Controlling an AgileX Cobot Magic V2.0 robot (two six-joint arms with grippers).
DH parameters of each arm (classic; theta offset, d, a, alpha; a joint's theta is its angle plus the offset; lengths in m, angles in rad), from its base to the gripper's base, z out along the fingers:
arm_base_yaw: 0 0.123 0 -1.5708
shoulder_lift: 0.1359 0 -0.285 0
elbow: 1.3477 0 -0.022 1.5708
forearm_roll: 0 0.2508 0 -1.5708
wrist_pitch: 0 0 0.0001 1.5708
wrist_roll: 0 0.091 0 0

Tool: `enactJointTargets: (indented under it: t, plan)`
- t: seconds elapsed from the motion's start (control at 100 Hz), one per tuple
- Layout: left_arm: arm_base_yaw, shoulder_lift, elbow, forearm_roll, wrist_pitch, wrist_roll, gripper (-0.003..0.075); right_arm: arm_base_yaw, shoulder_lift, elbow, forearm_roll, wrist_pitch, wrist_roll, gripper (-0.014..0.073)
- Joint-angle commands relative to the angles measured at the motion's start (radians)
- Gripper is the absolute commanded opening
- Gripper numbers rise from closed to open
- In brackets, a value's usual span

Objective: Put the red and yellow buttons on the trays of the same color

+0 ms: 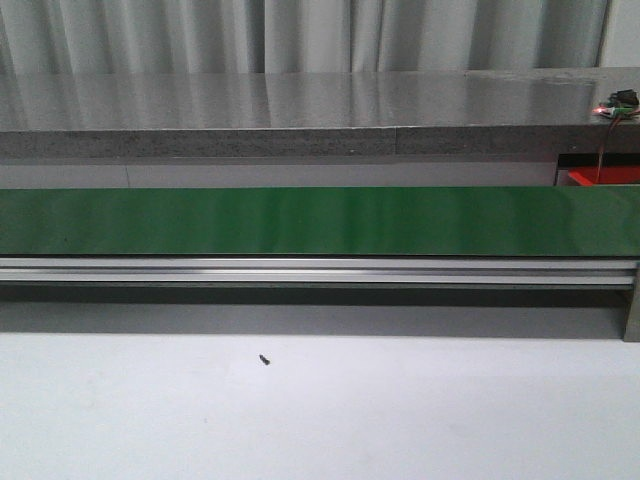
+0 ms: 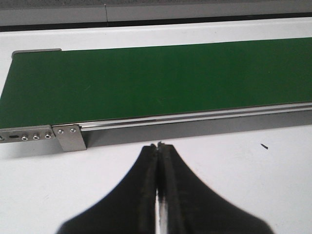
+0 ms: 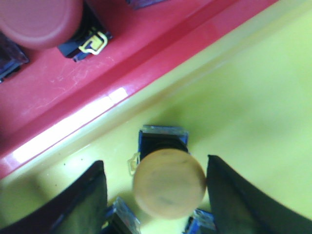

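Your right gripper [image 3: 156, 195] hangs over the yellow tray [image 3: 253, 97] with its fingers [image 3: 80, 204] spread, and the yellow button [image 3: 169, 183] sits in the gap between them. The far finger looks to be just at the cap's edge; the near one stands apart from it. You have the button where it belongs by colour. The spread fingers suit either a release or a fresh grasp, and this view does not say which.

Just beyond the fingertips the red tray [image 3: 97, 87] lies edge to edge with the yellow one. A red button [image 3: 39, 19] rests in it, cut off at the frame's corner.

The view is soft, so the blue-edged pieces beside the yellow cap are probably other button bases, but you cannot be sure. Whether the yellow button stands on the tray floor or hangs slightly above it is also unclear.

Your left gripper [image 2: 158, 146] has its fingers pressed together on nothing, parked over the white table [image 2: 243, 180] just short of the green conveyor belt [image 2: 156, 78]. The belt carries no button in either view of it. In the front view neither arm appears.
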Motion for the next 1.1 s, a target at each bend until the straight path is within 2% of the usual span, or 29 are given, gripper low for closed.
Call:
enactJointTargets:
  t: [0.0,0.26,0.33,0.43,0.55,0.66,0.93,1.09]
  plan:
    - [-0.007,0.003,-0.027,-0.014,-0.069,-0.003,-0.002,-0.007,-0.102,-0.021,-0.024,0.01,-0.001,0.0455]
    - [-0.007,0.003,-0.027,-0.014,-0.069,-0.003,-0.002,0.018,-0.247,-0.021,-0.033,0.077,-0.013,0.0455]
    - [-0.007,0.003,-0.027,-0.014,-0.069,-0.003,-0.002,0.042,-0.284,-0.021,-0.041,0.094,-0.029,0.0433]
    - [-0.007,0.003,-0.027,-0.014,-0.069,-0.003,-0.002,0.094,-0.33,-0.021,-0.044,0.104,-0.049,0.0311]
    - [-0.007,0.003,-0.027,-0.014,-0.069,-0.003,-0.002,0.18,-0.37,-0.021,-0.044,0.125,-0.05,0.0092]
    - [-0.007,0.003,-0.027,-0.014,-0.069,-0.003,-0.002,0.255,-0.391,-0.021,-0.043,0.141,-0.049,-0.0072]
    - [-0.007,0.003,-0.027,-0.014,-0.069,-0.003,-0.002,0.412,-0.439,-0.017,-0.042,0.133,-0.049,-0.0063]
    - [-0.007,0.003,-0.027,-0.014,-0.069,-0.003,-0.002,0.47,-0.476,0.032,0.006,0.049,-0.049,-0.0063]
